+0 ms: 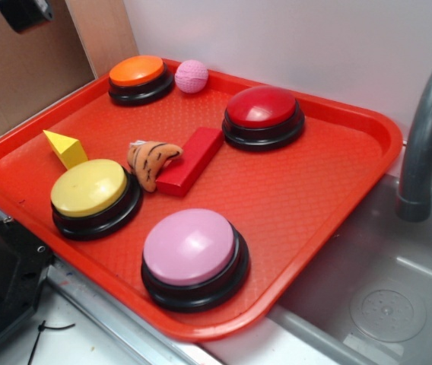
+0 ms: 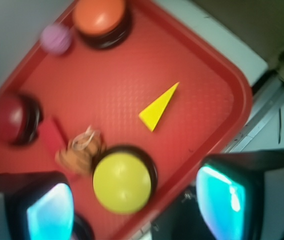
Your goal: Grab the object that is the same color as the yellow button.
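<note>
The object, a small yellow wedge (image 1: 65, 147) (image 2: 158, 107), lies on the red tray (image 1: 307, 205) near its left rim, just behind the yellow button (image 1: 90, 190) (image 2: 122, 182). In the wrist view my gripper (image 2: 134, 205) hangs high above the tray, open, with its two fingers (image 2: 49, 212) spread wide to either side of the yellow button and nothing between them. The wedge lies apart from the gripper, further up the frame. In the exterior view only a dark piece of the arm (image 1: 23, 11) shows at the top left corner.
Also on the tray are an orange button (image 1: 137, 73), a red button (image 1: 262, 110), a pink button (image 1: 190, 247), a pink ball (image 1: 192, 76), a red block (image 1: 192, 160) and an orange striped plush (image 1: 150, 160). A sink with a grey faucet (image 1: 427, 137) lies to the right.
</note>
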Tool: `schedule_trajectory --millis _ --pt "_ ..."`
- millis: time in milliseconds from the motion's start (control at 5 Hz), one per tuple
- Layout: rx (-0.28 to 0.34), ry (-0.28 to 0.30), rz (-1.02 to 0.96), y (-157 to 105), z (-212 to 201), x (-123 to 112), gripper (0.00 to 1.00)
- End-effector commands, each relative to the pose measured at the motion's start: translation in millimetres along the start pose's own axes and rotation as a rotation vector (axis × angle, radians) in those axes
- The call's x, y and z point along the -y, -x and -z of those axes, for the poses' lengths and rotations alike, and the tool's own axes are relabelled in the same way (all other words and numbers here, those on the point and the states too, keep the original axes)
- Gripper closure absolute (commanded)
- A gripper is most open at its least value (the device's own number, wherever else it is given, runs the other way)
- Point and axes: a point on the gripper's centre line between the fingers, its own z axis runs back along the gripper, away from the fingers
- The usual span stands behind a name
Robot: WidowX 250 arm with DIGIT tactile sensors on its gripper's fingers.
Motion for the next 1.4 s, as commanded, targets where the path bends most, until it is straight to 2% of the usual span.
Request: schedule_trajectory --millis 0,200,600,1000,1200 --pt "0.105 -0.053 -0.250 -36 43 -15 0.00" --pt "0.102 -0.070 -0.322 -42 67 -17 0.00" --pt "0.096 -0.181 -0.327 -29 120 -24 0.00" --pt "0.114 -0.245 -0.324 -20 149 -27 0.00" --pt "0.132 -0.262 -0.324 -19 151 -26 1.00"
